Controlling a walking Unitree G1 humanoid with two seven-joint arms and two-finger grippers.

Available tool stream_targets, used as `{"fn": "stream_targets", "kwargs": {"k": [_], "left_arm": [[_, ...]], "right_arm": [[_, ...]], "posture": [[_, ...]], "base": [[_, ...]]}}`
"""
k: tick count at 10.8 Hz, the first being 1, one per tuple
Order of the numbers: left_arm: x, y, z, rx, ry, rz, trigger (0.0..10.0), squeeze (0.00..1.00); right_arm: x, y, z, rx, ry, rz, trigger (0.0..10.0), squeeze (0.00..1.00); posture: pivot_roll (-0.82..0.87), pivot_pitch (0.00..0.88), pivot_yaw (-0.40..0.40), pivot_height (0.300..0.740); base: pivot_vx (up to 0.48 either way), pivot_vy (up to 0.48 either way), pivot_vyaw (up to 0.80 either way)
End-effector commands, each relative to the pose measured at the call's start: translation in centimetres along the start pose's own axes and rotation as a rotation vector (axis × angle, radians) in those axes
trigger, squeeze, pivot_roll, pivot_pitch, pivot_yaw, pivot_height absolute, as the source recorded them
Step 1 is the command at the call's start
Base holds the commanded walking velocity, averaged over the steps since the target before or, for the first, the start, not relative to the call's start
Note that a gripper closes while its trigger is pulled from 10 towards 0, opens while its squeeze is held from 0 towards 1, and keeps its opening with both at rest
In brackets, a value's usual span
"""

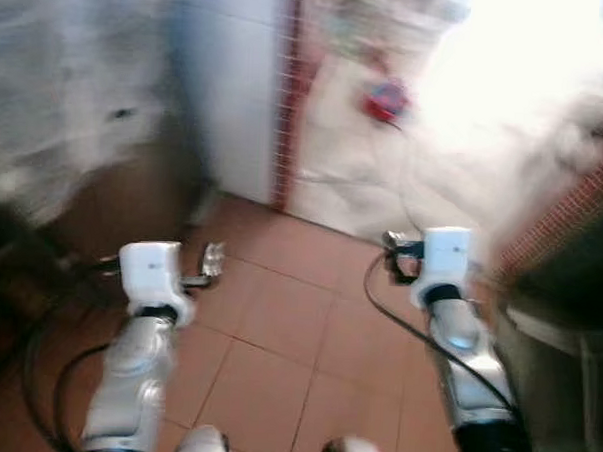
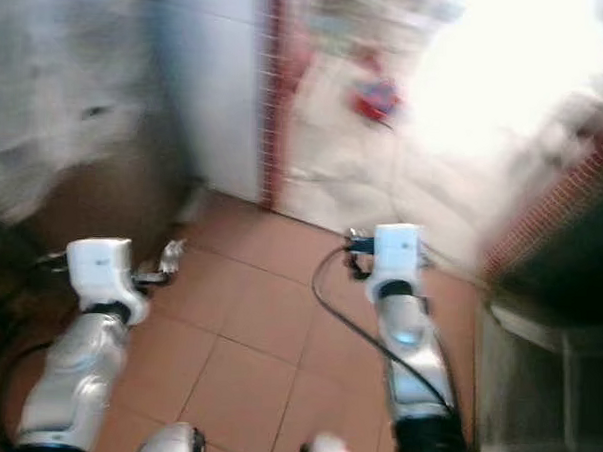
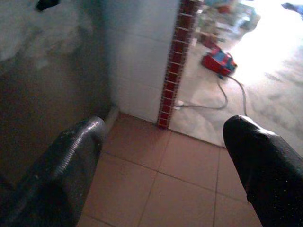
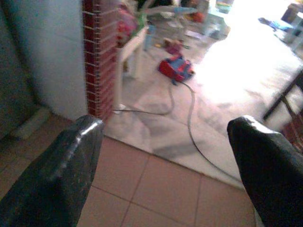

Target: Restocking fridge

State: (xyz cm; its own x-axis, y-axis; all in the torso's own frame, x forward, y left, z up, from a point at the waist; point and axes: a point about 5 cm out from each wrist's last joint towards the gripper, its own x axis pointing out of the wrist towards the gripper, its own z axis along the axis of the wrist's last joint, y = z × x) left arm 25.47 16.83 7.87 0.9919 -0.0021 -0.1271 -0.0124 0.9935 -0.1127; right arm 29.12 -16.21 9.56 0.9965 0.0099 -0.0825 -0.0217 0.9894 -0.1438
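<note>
Left gripper [image 3: 163,165] spread wide and empty above terracotta floor tiles [image 1: 277,325], right gripper [image 4: 165,165] likewise wide and empty, white wall [image 3: 142,56] edged by red tile trim [image 3: 175,61] ahead, red vacuum [image 4: 176,68] with hose on pale floor beyond, head views blurred, fridge not identifiable.

The right gripper [image 4: 163,165] is hanging above a terracotta tile floor [image 4: 161,189], its two black fingers [image 4: 57,175] standing wide apart with nothing between them. Beyond the tiles, a pale floor [image 4: 156,127] is stretching toward a glare-washed room. A red and blue vacuum [image 4: 176,68] is lying there, its hose [image 4: 189,123] trailing back toward the tiles. A strip of red brick [image 4: 99,61] is edging a white wall [image 4: 47,52], with a small white table [image 4: 130,49] just beside it.
</note>
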Motion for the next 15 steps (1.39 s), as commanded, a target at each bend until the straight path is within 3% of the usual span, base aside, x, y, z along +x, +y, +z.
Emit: {"fn": "stream_targets", "kwargs": {"k": [1, 15], "left_arm": [[0.0, -0.6, -0.3, -0.011, 0.009, -0.022, 10.0, 0.0], [0.2, -1.0, -1.3, 0.001, 0.052, -0.018, 10.0, 0.0]], "right_arm": [[-0.2, -0.7, 0.1, 0.0, 0.0, -0.02, 10.0, 0.27], [0.0, -0.4, 0.3, 0.011, -0.014, -0.005, 10.0, 0.24]], "posture": [[-0.02, 0.098, -0.01, 0.74], [-0.02, 0.073, -0.015, 0.74]], "base": [[0.251, 0.409, -0.8], [0.299, 0.375, -0.8]]}}
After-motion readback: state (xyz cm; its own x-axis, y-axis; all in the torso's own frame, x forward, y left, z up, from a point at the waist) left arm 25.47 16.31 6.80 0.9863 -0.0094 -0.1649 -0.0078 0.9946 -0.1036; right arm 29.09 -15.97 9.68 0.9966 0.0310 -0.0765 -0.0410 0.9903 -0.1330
